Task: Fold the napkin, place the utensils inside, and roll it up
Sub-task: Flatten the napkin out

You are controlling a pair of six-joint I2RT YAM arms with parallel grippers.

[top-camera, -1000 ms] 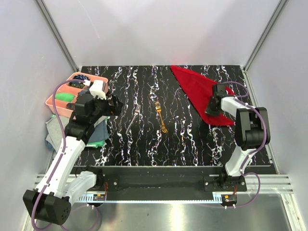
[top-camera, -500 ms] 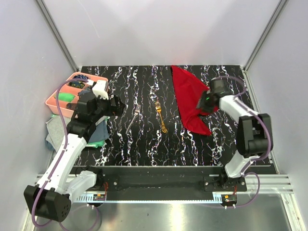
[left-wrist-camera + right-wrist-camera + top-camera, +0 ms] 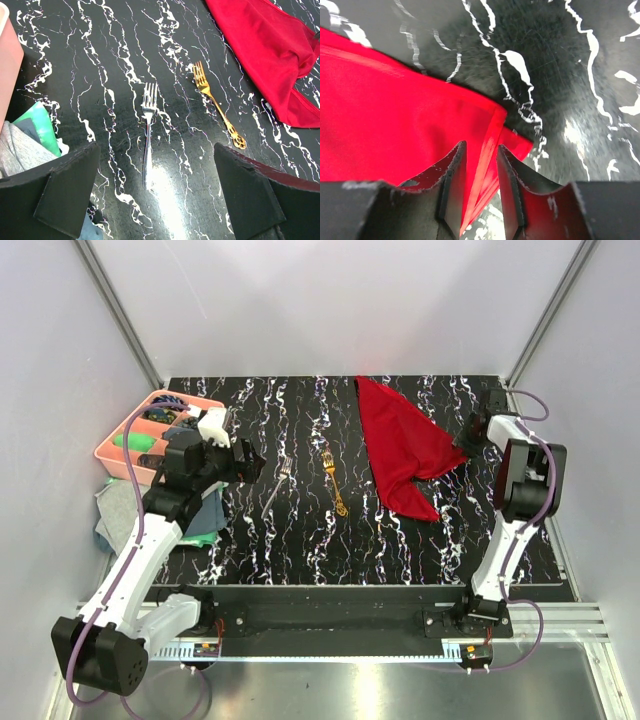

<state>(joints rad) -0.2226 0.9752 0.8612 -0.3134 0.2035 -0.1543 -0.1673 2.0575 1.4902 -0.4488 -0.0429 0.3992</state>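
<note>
Black white-veined marble table [image 3: 300,530] enclosed by plain pale grey walls [image 3: 330,300].

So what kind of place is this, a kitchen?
Probably not a kitchen: it looks like a robot test booth. Plain white walls box in a marble-patterned table, and two arms are bolted to a metal rail. The napkin and forks look like practice props.

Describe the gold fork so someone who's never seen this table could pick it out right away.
On the black marbled table, look near the middle, between the pink tray on the left and the red napkin on the right. Two forks lie there apart from each other; the gold fork is the one nearer the napkin. Unlike the plain silver fork, it is gold-coloured with an ornate handle end.
</note>
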